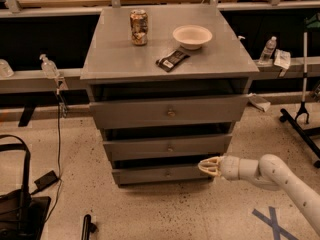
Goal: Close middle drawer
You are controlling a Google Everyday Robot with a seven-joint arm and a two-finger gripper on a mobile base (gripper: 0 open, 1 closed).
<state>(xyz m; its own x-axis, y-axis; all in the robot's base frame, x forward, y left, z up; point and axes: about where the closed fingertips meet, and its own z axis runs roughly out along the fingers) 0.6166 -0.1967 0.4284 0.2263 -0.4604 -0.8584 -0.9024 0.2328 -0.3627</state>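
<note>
The grey cabinet (115, 54) has three drawers, all pulled out a little. The middle drawer (150, 146) has a flat front with a small round knob (170, 147) and stands slightly out, below the larger top drawer (130, 113) and above the smaller bottom drawer (145, 174). My gripper (206, 166) is low at the right, just under the middle drawer's right end and beside the bottom drawer's right end. It points left at the cabinet. The cream arm (280, 176) runs off to the lower right.
On the cabinet top stand a can (138, 27), a white bowl (192, 36) and a dark snack bar (172, 59). A black bag (17, 209) lies on the floor at the left. A black stand base (300, 121) is at the right. Water bottles (268, 48) stand on the back ledge.
</note>
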